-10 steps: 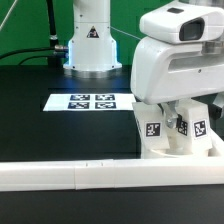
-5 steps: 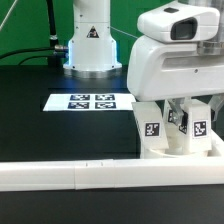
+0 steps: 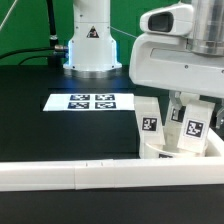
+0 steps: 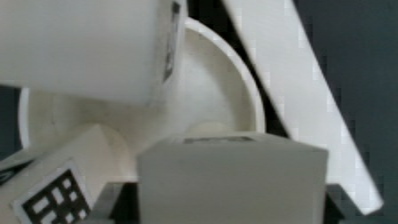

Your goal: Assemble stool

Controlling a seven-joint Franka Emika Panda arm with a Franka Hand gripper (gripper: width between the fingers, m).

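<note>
My gripper (image 3: 188, 106) hangs over the stool parts at the exterior view's right and is shut on a white blocky leg (image 3: 194, 128) with a square tag. In the wrist view that leg (image 4: 231, 175) fills the gap between the dark fingers (image 4: 121, 205). Another tagged leg (image 3: 149, 122) stands just beside it toward the exterior view's left, also seen in the wrist view (image 4: 63, 190). Both legs are at the round white seat (image 3: 160, 151), whose curved rim (image 4: 222, 75) shows beyond the held leg. The arm's white body is above the top of the legs.
A long white border rail (image 3: 60, 175) runs along the front of the black table, close to the seat. The marker board (image 3: 82, 101) lies flat left of the parts. The arm's base (image 3: 90, 40) stands at the back.
The jaws have closed on the leg. The gripper has kept its height and place, and the held leg now sits larger and slightly tilted.
</note>
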